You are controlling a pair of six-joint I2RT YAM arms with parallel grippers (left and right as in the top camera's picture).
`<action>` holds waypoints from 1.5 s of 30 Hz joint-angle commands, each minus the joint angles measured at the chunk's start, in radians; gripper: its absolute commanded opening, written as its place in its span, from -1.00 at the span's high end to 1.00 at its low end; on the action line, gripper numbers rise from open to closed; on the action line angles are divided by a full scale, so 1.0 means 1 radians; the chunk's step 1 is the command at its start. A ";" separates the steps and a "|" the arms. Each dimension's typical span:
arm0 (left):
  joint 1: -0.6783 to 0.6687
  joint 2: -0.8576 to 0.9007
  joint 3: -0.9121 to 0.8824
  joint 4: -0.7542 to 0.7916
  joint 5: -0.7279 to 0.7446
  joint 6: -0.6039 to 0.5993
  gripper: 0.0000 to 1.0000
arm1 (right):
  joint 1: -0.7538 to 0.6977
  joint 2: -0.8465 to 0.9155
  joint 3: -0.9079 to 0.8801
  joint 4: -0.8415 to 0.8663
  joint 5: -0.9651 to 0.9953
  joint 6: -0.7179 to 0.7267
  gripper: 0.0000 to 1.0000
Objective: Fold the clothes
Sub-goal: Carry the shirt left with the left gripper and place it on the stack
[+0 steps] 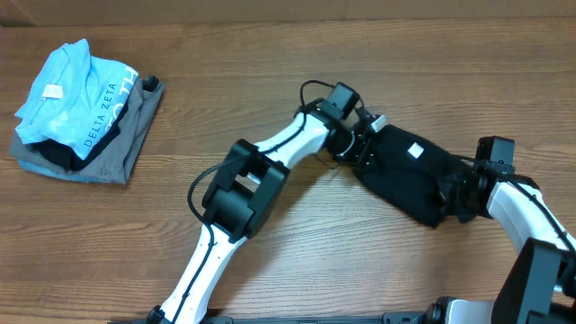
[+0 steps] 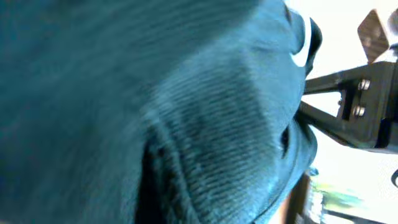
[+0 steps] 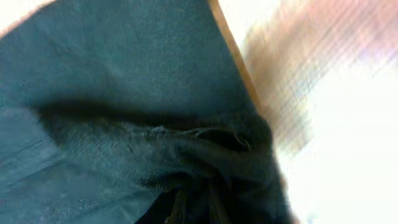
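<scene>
The plain black cotton T-shirt (image 1: pixel 405 175) lies in a compact folded bundle on the wooden table (image 1: pixel 270 54), right of centre, with its small white square tag (image 1: pixel 416 150) facing up near the far edge of the cloth. The left gripper (image 1: pixel 360 148) sits at the shirt's left, far end with its jaws closed tight on the fabric, which fills its wrist view. The right gripper (image 1: pixel 454 193) is at the right, near end, and there the cloth puckers into the narrow jaws, so it looks pinched on a gathered ridge (the fingers themselves are hidden under the folds). The main risk, as I judge it, is that each claw holds a bunch of several layers instead of a clean edge. Lifting or spreading from here could drag the shirt up as a twisted rope, and any fold laid from that would set the creases in. If the arms pull apart unevenly, the thinner pinch could slip and drop one end. The left arm's elbow reaches across the table's middle, so a wide sweep might crowd the right arm. The light blue "DELTA ZETA" shirt (image 1: pixel 67 85) and the grey folded garment (image 1: pixel 126 153) lie well apart at the far left, out of danger.
</scene>
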 commanded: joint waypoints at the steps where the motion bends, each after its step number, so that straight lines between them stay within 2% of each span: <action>1: 0.129 -0.037 0.000 -0.097 -0.011 0.063 0.92 | -0.003 -0.088 0.047 -0.072 -0.001 -0.043 0.69; 5: 0.243 -0.182 0.017 -0.248 -0.138 0.117 0.92 | -0.003 -0.199 0.111 -0.157 -0.064 -0.076 0.66; 9: 0.370 -0.351 0.023 -0.289 -0.151 0.141 0.92 | -0.003 -0.294 0.140 -0.180 -0.122 -0.076 0.60; 18: 0.720 -0.571 0.024 -0.195 -0.154 -0.039 0.92 | -0.003 -0.370 0.140 -0.179 -0.216 -0.076 0.59; 23: 0.899 -0.591 0.024 -0.158 -0.153 -0.067 0.92 | -0.003 -0.370 0.140 -0.197 -0.225 -0.095 0.59; 27: 1.019 -0.591 0.024 -0.158 -0.211 -0.067 0.92 | -0.003 -0.370 0.140 -0.212 -0.225 -0.098 0.59; 32: 1.130 -0.591 0.024 -0.166 -0.223 -0.081 0.92 | -0.003 -0.370 0.140 -0.223 -0.225 -0.119 0.59; 38: 1.215 -0.591 0.024 -0.225 -0.255 -0.053 0.92 | -0.003 -0.370 0.140 -0.234 -0.225 -0.124 0.59; 43: 1.238 -0.591 0.024 -0.339 -0.415 0.028 0.92 | -0.003 -0.370 0.140 -0.233 -0.225 -0.124 0.59; 45: 1.240 -0.591 0.024 -0.371 -0.486 0.055 0.82 | -0.003 -0.370 0.140 -0.234 -0.226 -0.124 0.59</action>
